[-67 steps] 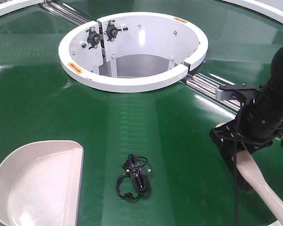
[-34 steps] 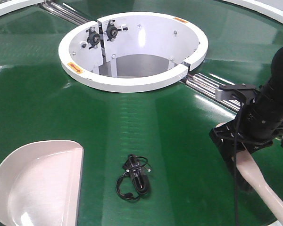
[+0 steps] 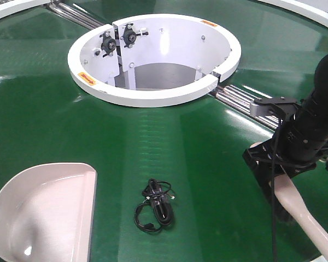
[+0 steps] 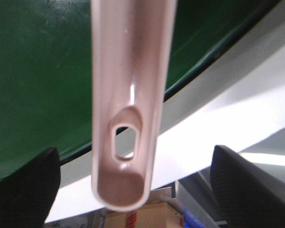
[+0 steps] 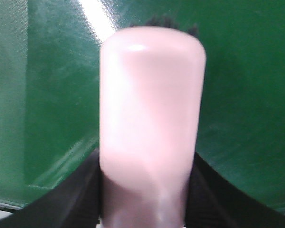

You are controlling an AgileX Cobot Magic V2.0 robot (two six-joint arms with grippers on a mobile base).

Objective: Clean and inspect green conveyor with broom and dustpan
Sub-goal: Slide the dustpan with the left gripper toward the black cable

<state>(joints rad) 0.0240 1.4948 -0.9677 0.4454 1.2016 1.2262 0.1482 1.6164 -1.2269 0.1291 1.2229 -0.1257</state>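
The green conveyor (image 3: 197, 142) lay glossy around its white ring hub (image 3: 153, 97), with chrome roller strips (image 3: 238, 101) running out from the hub's near right side. Well out from the hub, toward the near left of the belt, the pale pink dustpan (image 3: 49, 213) sat with its wide mouth facing right. A small bundle of black cable (image 3: 156, 206) lay on the belt between the hub and the near edge, just to the right of the dustpan.

In the left wrist view, the dustpan's slotted handle (image 4: 128, 71) ran between the two dark fingers (image 4: 35, 187) of the left pincer (image 4: 135, 154). The fingers stood spread, each clear of the handle, so the pincer gripped nothing.

Beyond the roller strips, on the near right of the hub, the right pincer (image 3: 270, 166) was closed on the broom (image 3: 303, 218), whose pink handle slanted away from the hub toward the belt's edge. The right wrist view showed both black fingers (image 5: 83, 194) pressed against the broom's sides, with dark bristles (image 5: 166, 21) just visible past its far end.
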